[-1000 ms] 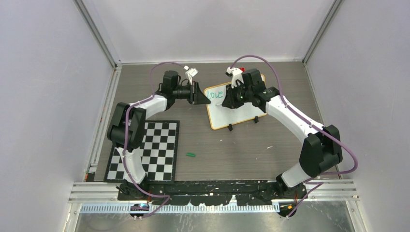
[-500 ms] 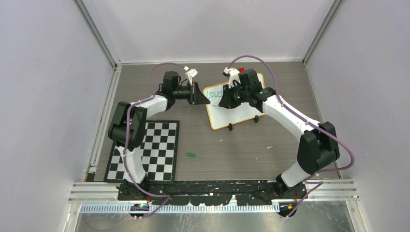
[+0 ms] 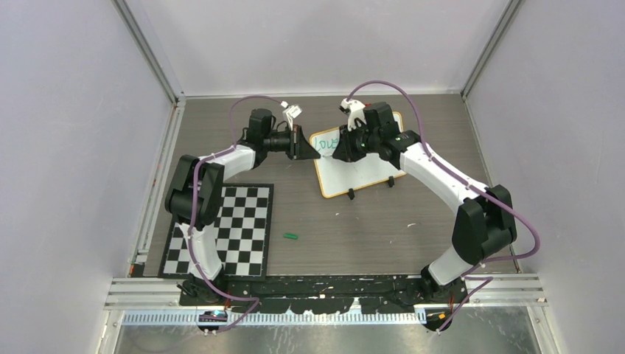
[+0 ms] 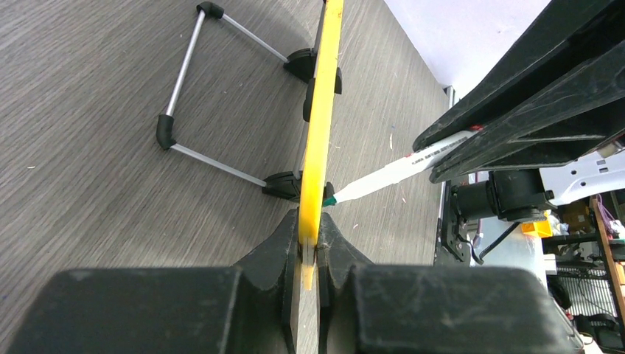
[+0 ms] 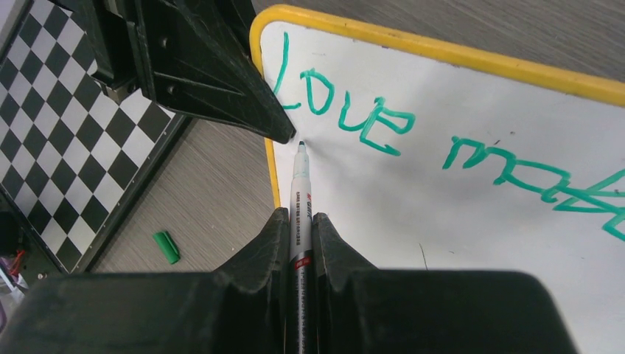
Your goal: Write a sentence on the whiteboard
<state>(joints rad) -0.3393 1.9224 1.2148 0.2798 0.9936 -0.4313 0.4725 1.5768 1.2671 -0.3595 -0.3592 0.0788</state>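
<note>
The whiteboard point(image 3: 361, 175) stands tilted on the table at the back, its face point(image 5: 457, 214) white and its frame yellow point(image 4: 321, 125). Green writing point(image 5: 346, 110) runs along its top: "Love", then the start of a second word. My left gripper point(image 4: 311, 247) is shut on the board's left edge point(image 3: 312, 144). My right gripper point(image 5: 298, 221) is shut on a white marker point(image 5: 301, 184) over the board's left part point(image 3: 340, 150). The marker's green tip point(image 4: 329, 200) sits at the board face, just below the "L" and near the left frame.
A green marker cap point(image 3: 291, 237) lies on the table in front of the board point(image 5: 166, 247). A black-and-white checkerboard mat point(image 3: 230, 228) lies at the front left. The board's wire stand point(image 4: 188, 96) juts out behind it. Walls close in the table on three sides.
My right gripper has carried the marker a little way over the board's left part. My left gripper has stayed at the board's left edge.
</note>
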